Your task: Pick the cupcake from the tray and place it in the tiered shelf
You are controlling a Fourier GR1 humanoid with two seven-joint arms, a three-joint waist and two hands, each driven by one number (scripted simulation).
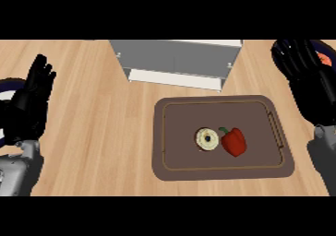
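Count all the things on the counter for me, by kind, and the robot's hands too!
Trays: 1, the brown tray
Cupcakes: 1, the cupcake
Peppers: 1, the red pepper
Shelves: 1, the grey tiered shelf
Plates: 2, the dark blue plates at the left and right edges
Oranges: 1, the orange on the right plate
Hands: 2, the left hand and the right hand
Total: 9

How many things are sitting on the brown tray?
2. The cupcake lies near the middle of the tray, and the red pepper lies right beside it, on its right. Nothing else shows on the tray.
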